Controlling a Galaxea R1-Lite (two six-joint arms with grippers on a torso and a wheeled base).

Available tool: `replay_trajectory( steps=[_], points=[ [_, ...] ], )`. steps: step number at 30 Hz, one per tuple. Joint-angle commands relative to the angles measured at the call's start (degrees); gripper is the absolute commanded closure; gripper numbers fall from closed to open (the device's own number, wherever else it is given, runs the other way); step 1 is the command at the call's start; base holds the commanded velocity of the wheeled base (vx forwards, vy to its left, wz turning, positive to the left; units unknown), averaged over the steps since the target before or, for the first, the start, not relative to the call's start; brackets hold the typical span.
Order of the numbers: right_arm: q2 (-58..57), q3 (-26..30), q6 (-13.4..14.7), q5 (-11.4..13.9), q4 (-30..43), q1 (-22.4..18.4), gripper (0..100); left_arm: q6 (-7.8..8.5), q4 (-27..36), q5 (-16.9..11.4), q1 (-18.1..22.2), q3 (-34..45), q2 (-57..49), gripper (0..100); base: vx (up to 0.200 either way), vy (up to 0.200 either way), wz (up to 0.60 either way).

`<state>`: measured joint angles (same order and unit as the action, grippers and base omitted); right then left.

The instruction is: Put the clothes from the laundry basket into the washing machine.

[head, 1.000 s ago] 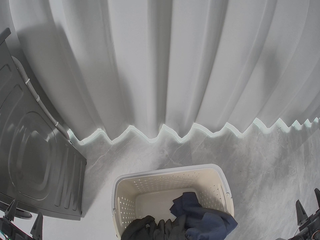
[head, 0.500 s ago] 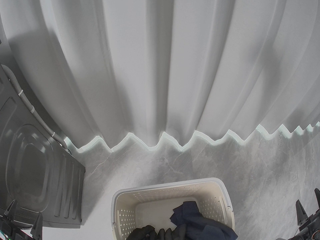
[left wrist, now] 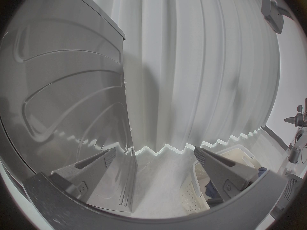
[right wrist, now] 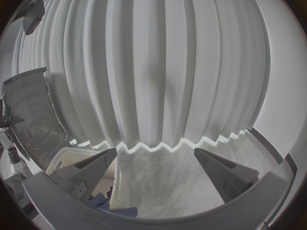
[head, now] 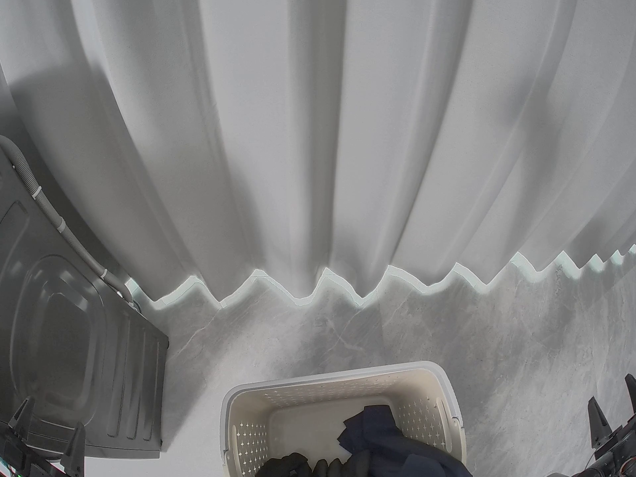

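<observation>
Stage: early | clothes (head: 387,442) heaped in laundry basket (head: 438,384), none lifted | washing machine (head: 73,352) near it, drum hidden | left hand (left wrist: 153,150), right hand (right wrist: 155,150): spread, empty

Dark clothes (head: 391,446) lie in the laundry basket (head: 331,381), with what looks like the washing machine (head: 73,359) to its left

Left gripper (head: 52,425) low at left edge of head view, fingers pointing forward, jaws spread wide. Right gripper (head: 611,402) low at right edge, mirror pose, jaws wide apart too. Both grippers level with each other, well apart, one at each side.
</observation>
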<state>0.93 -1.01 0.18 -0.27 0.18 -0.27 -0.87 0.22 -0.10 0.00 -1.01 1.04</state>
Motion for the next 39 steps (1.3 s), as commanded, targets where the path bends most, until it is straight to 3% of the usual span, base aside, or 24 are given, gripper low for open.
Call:
replay_trajectory(
  steps=[1, 21, 39],
  points=[
    [-0.75, 0.92, -0.01, 0.00, -0.01, 0.00, 0, -0.01, 0.04, 0.01, 0.00, 0.84, -1.04, 0, 0.000, 0.000, 0.00],
    [-0.75, 0.92, -0.01, 0.00, -0.01, 0.00, 0, 0.07, -0.04, -0.08, 0.00, 0.84, -1.04, 0, 0.000, 0.000, 0.00],
    [-0.75, 0.92, -0.01, 0.27, -0.01, 0.09, 0, 0.16, -0.04, -0.17, 0.00, 0.84, -1.04, 0, -0.200, 0.000, 0.00]
  ],
)
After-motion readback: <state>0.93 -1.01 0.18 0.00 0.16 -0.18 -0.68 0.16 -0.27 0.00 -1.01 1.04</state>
